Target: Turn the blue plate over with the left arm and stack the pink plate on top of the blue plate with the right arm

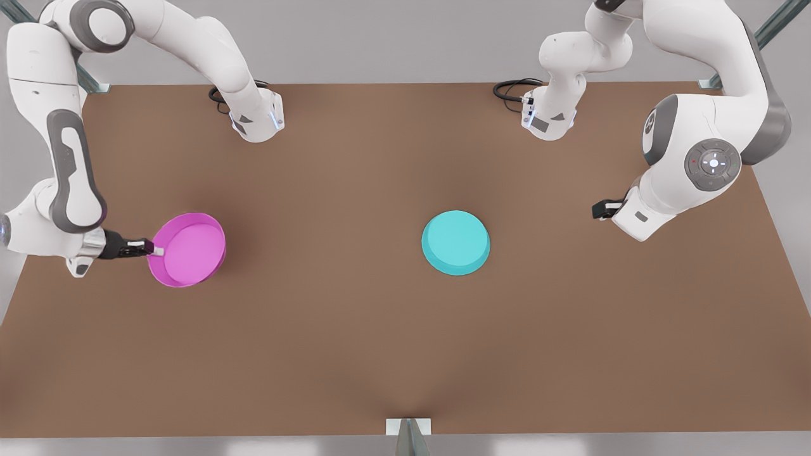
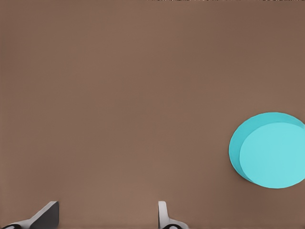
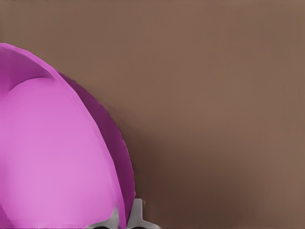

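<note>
Two fingers of the right gripper [image 1: 154,251] are pinched nearly together on the rim of the pink plate [image 1: 188,249], one inside the wall and one outside, at the front view's left; the plate sits open side up, tilted. Well apart, at the front view's right, the left gripper [image 1: 599,209] hangs with its fingers [image 2: 164,217] spread wide and holding nothing. Between them the blue plate [image 1: 455,242] lies base up on the brown table [image 1: 380,354]
</note>
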`<action>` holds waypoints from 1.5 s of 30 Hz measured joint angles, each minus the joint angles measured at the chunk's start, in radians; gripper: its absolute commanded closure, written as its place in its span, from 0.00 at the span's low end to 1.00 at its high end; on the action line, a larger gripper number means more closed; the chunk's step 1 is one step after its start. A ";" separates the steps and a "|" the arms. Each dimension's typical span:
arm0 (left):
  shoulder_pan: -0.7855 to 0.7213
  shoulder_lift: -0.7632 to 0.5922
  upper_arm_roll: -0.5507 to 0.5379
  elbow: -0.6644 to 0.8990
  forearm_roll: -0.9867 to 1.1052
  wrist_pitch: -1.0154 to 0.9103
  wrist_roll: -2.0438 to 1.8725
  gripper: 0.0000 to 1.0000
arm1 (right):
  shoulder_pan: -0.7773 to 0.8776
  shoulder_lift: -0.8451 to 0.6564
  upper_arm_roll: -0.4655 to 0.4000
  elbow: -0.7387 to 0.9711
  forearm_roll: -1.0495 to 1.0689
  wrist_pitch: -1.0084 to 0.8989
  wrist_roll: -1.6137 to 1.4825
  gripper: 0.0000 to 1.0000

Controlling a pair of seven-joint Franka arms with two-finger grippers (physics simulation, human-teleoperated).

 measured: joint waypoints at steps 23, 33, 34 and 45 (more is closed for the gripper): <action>0.001 0.000 0.000 0.000 0.001 0.001 0.000 0.00 | 0.768 -0.021 0.272 -0.162 0.005 0.521 1.126 0.79; 0.002 0.002 0.000 0.000 0.000 0.001 0.000 0.00 | 1.225 0.118 0.034 0.083 0.002 0.589 1.339 0.79; 0.002 0.002 0.000 0.000 0.000 0.001 0.000 0.00 | 1.262 0.126 0.006 0.097 0.000 0.588 1.349 0.79; 0.002 0.005 0.000 0.000 0.000 0.001 0.000 0.00 | 1.396 0.164 -0.100 0.132 -0.012 0.608 1.350 0.46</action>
